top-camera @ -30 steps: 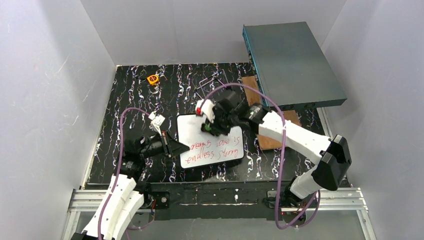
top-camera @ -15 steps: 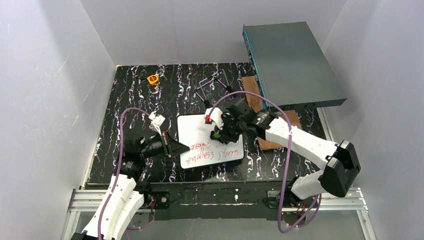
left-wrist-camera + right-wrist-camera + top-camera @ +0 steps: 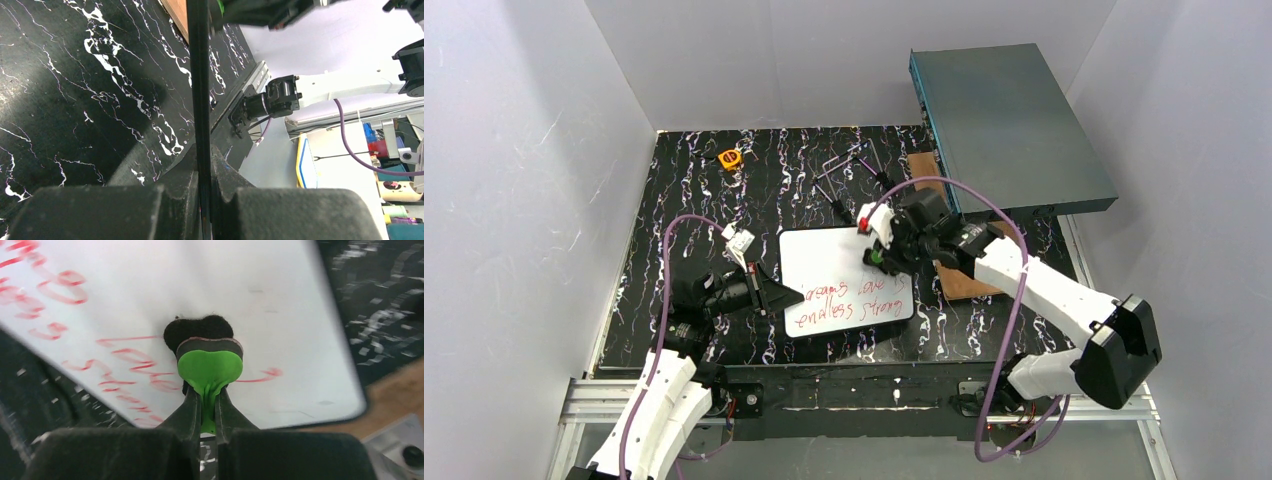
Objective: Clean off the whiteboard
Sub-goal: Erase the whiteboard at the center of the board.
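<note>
The whiteboard (image 3: pixel 839 265) is held up above the black marbled table, with red handwriting on its near half; it also shows in the right wrist view (image 3: pixel 200 285). My left gripper (image 3: pixel 776 297) is shut on the board's left edge, seen edge-on as a black frame (image 3: pixel 200 100) between the fingers. My right gripper (image 3: pixel 882 258) is shut on a green eraser (image 3: pixel 210 367) with a black felt pad, held on the board near its right side beside the red writing.
A brown wooden board (image 3: pixel 969 275) lies right of the whiteboard, under a large grey-teal metal box (image 3: pixel 1009 125). A small orange tape measure (image 3: pixel 730 158) and black wire pieces (image 3: pixel 849 170) lie at the back of the table.
My right gripper has slid the eraser rightward across the board, from its upper middle to the right side. The left gripper has stayed clamped on the board's edge.
</note>
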Robot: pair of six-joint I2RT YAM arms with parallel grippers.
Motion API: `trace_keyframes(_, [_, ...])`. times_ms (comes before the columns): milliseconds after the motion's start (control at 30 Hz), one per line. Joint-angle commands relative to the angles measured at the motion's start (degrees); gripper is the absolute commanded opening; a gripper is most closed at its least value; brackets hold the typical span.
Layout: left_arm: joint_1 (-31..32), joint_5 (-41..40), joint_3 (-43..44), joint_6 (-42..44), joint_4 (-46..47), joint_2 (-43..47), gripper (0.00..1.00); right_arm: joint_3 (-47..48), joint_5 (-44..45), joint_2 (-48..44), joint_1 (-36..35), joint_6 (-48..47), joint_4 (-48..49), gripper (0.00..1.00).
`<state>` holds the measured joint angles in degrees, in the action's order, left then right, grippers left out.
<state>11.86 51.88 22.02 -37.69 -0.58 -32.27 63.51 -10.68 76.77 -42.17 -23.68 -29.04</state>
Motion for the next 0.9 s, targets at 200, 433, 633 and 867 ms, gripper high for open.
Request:
trace_keyframes(200, [0.3, 2.2, 1.5, 0.3, 4.3, 1.1, 0.00, 14.0, -2.9, 6.1, -3.6, 3.2, -2.2, 0.01])
trace_keyframes(433, [0.3, 2.4, 1.7, 0.5, 4.1, 1.1, 0.00, 5.6, 3.8, 2.2, 1.5, -1.4, 1.2, 0.01])
trace_keyframes(633, [0.4, 2.5, 1.6, 0.4, 4.4, 1.1, 0.00, -4.0, -2.2, -3.1, -5.2, -2.4, 2.1, 0.01])
trace_keyframes(867, [0.4, 2.3, 1.5, 0.3, 4.3, 0.9, 0.00, 13.2, 1.1, 6.1, -7.3, 0.8, -0.1, 0.01])
